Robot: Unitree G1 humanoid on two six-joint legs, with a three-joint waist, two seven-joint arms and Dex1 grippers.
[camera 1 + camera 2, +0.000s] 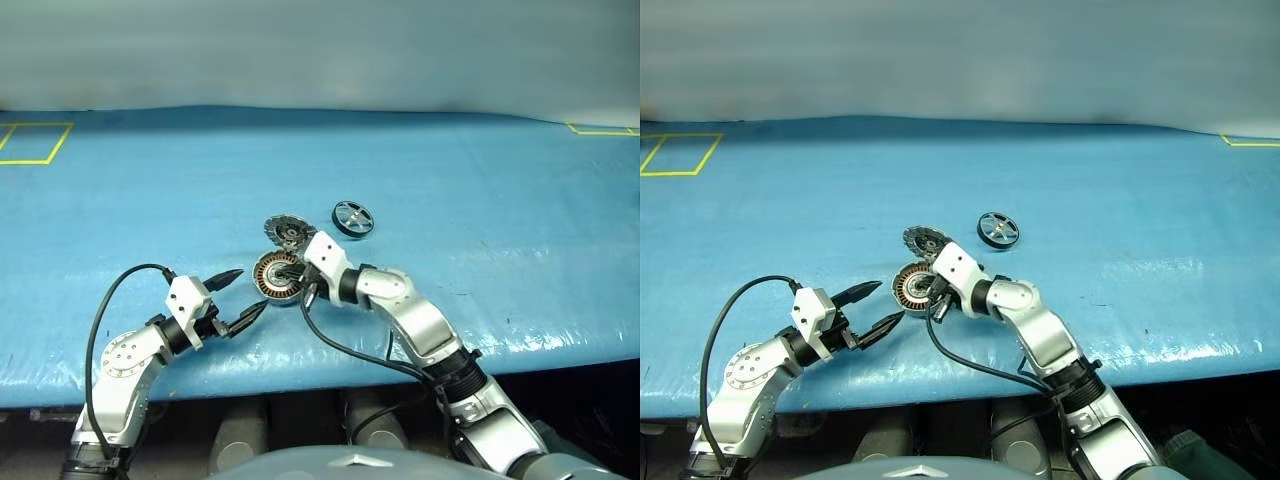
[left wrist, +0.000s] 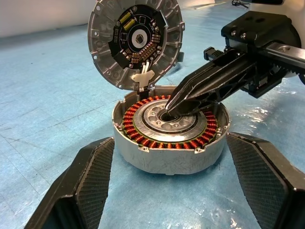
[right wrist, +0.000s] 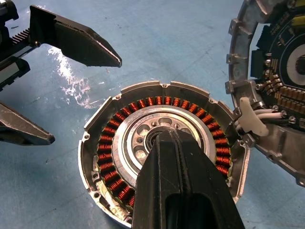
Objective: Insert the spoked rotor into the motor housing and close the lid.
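The left hand (image 1: 243, 293) rests low, fingers spread, just beside the round metal motor housing (image 2: 170, 131) with copper windings. The right hand (image 2: 172, 106), fingers pressed together, pokes its hub. Beyond stands the hinged silver lid (image 2: 136, 40), then the black-rimmed spoked rotor (image 1: 352, 218).

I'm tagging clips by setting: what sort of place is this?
Likely a robot test bench: a blue-covered table with yellow tape squares, bearing just an opened motor housing, its lid and a spoked rotor.
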